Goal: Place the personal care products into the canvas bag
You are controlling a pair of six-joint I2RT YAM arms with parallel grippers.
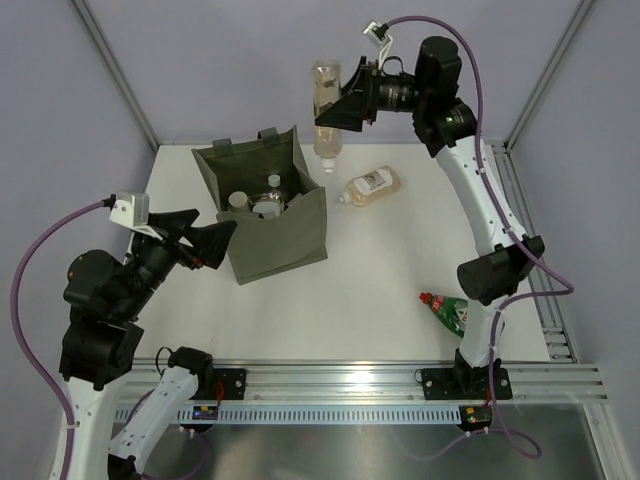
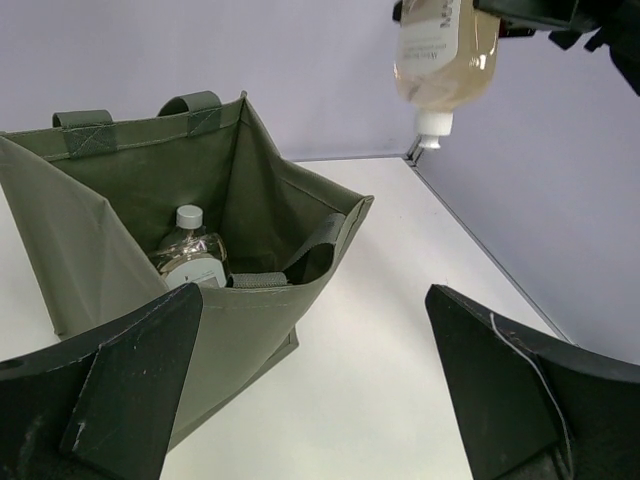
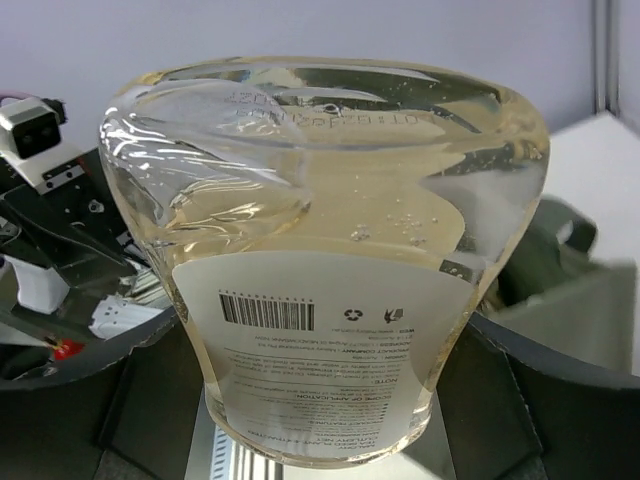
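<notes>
Amber bottle [image 1: 327, 105] up in the air at upper middle of the overhead view, cap pointing down, just past the bag's far right corner and not over the opening yet. Pinched across the body by the right gripper [image 1: 345, 108], jaws clamped on both flat sides, base filling the wrist view. Probably gripped that way for a clean cap-first drop. Below and left of it, canvas bag [image 1: 290, 235] standing upright mid-frame with the mouth gaping, so nothing blocking the way in. Already inside: a clear white-capped bottle [image 2: 190, 255] plus something pale next to it, too hard to make out. Left gripper [image 1: 222, 245] by the bag's left wall, jaws spread wide and holding nothing. Guessing parked there for now, though can't tell about actual contact. Lying flat on the table [image 1: 380, 280] just right of the bag, a second amber bottle [image 1: 370, 185], and way down at lower right, a green red-capped bottle [image 1: 450, 312]. Both waiting their turn, seemingly. Main worry: clipping the rim with the cap and tipping the soft bag.
</notes>
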